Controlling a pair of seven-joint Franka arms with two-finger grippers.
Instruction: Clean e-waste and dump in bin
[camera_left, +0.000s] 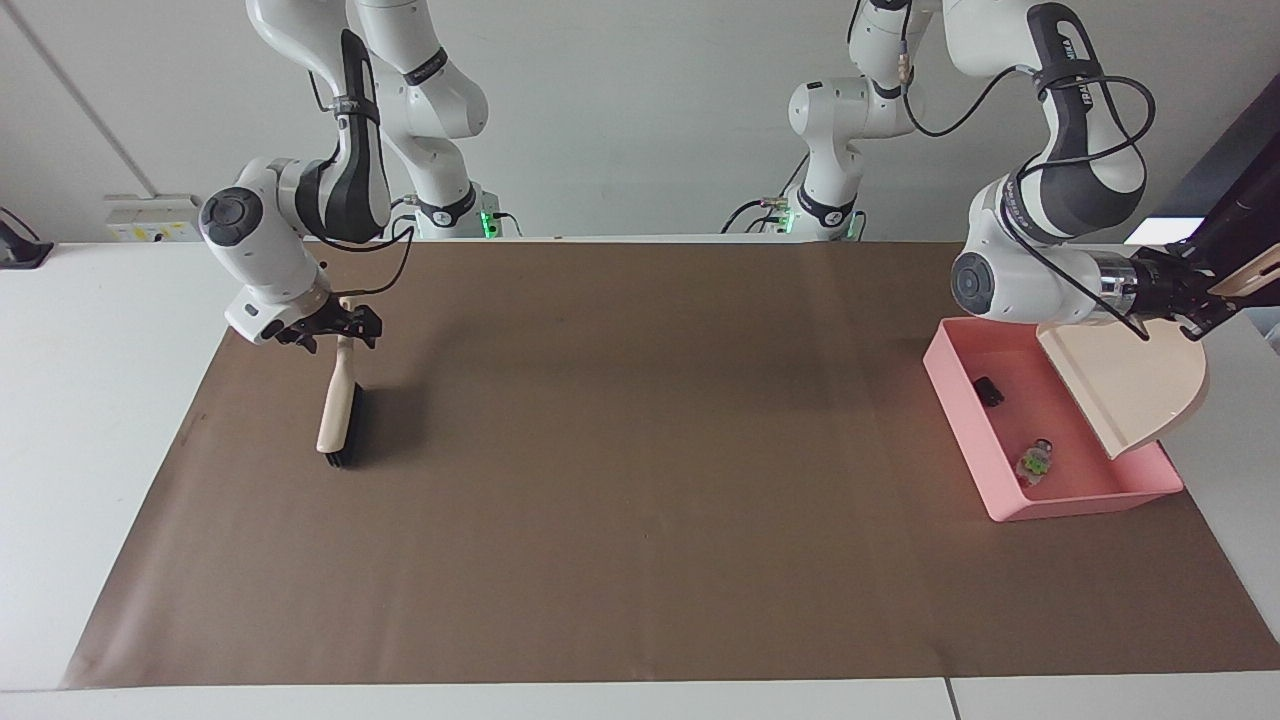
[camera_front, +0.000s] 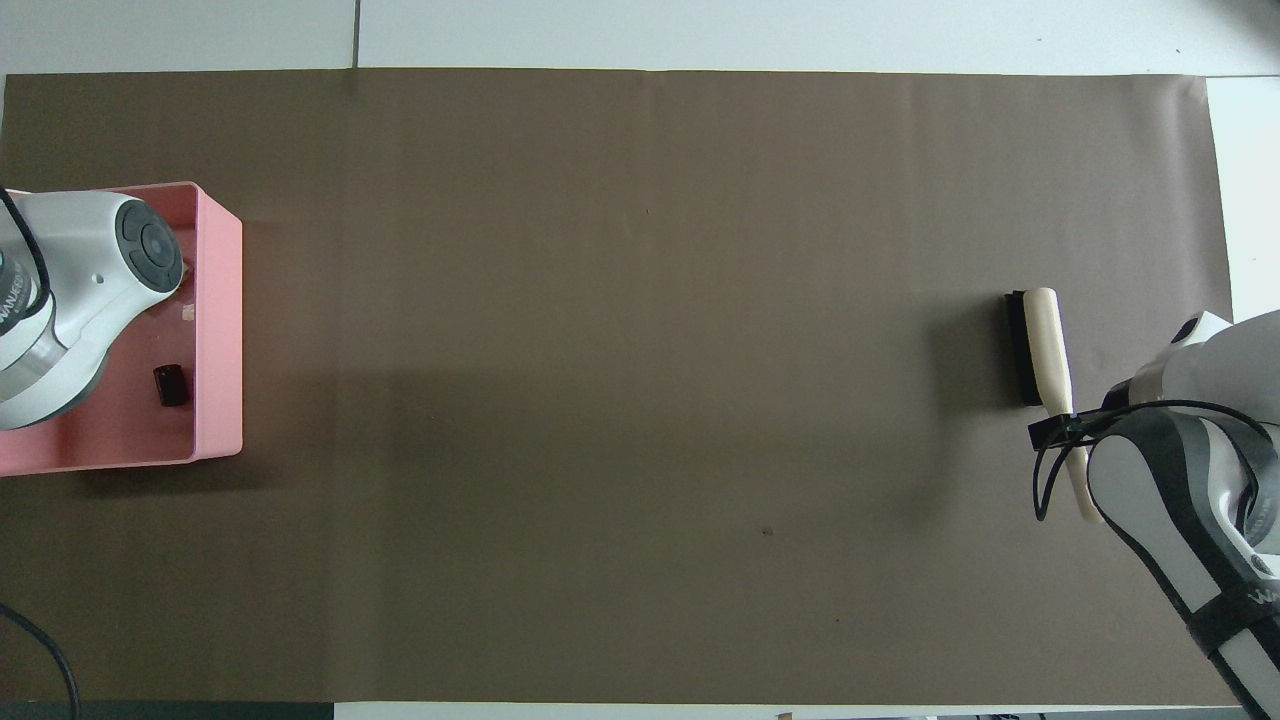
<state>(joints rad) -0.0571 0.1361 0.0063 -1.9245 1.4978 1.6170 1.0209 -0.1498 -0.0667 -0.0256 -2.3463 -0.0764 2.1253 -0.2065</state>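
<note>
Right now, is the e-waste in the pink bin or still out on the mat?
In. The black block and the white-grey block both lie on the pink bin floor.

Desk (camera_left: 90, 400): smooth white top, faint sheen. Brown sheet (camera_left: 640, 500) over it: matt, paper-like, a few shallow creases near the edges.

Bin (camera_left: 960, 390): pink plastic, smooth, satin walls. Dustpan (camera_left: 1140, 385): beige plastic, smooth, soft sheen on the pan face. Brush (camera_left: 336, 400): pale smooth handle, looks like plastic or light wood, cannot tell which; black bristles, matt.

E-waste in the bin: small black block (camera_left: 988, 391), dull finish; white-grey block (camera_left: 1034, 463) with bright green bits, slightly shiny.

Arm shells: glossy white plastic, dark grey matt joints, black rubbery cables.
</note>
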